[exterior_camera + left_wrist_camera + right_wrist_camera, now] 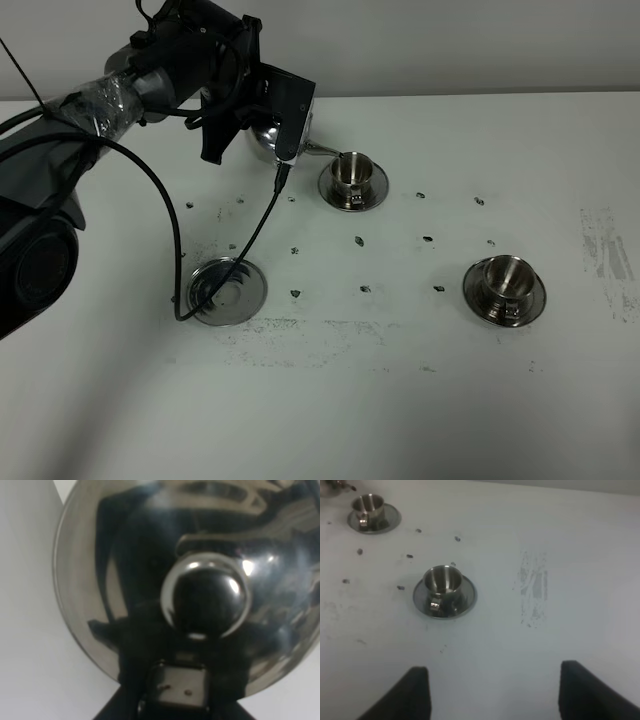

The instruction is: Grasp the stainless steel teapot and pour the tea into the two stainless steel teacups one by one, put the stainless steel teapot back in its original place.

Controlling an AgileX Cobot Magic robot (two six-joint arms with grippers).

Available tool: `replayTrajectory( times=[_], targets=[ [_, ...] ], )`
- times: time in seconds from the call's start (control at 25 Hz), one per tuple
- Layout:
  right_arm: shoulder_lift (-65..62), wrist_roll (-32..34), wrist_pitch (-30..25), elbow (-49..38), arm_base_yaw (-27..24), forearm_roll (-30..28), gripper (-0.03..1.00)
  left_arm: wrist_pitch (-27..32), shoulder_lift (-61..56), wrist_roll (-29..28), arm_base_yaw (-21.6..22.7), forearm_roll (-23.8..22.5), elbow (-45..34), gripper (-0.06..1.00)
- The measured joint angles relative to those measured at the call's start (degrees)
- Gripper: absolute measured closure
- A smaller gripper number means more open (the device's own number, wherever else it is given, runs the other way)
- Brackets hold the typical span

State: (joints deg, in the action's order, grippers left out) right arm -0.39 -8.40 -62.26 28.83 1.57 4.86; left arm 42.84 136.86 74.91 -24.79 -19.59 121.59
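- From the high camera, my left gripper point(262, 118) holds the teapot point(262, 143) up off the table point(420, 400), at the far side. Most of the pot is hidden behind my wrist.
- The spout point(322, 150) reaches toward the far teacup point(351, 170) and its tip sits just at the cup's rim. That cup stands upright on its saucer point(378, 186). I cannot tell whether any liquid is in it.
- The round tray point(228, 291) lies flat, nearer the camera and well apart from the teapot. A black cable point(178, 240) hangs down from my arm to its left edge.
- The near teacup point(504, 277) stands on its own saucer point(535, 298) off to the right. Its inside shows only shiny steel.
- In the left wrist view, the teapot's lid point(100, 580) fills the frame, with its round knob point(205, 595) in the middle. My left gripper's dark fingers point(131, 680) are clamped on either side of a steel bracket point(176, 686) at the lid's edge.
- In the right wrist view, my right gripper point(492, 695) is spread wide with nothing between its fingers, above bare table. Both cups are upright on their saucers, well ahead of it.
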Motion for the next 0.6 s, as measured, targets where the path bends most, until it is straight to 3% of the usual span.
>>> replayTrajectory(
  times=[0.6],
  targets=[
    [0.0, 0.0, 0.0, 0.0, 0.0, 0.0, 0.41, -2.1, 0.2, 0.1, -0.1, -1.5, 0.0, 0.76]
  ],
)
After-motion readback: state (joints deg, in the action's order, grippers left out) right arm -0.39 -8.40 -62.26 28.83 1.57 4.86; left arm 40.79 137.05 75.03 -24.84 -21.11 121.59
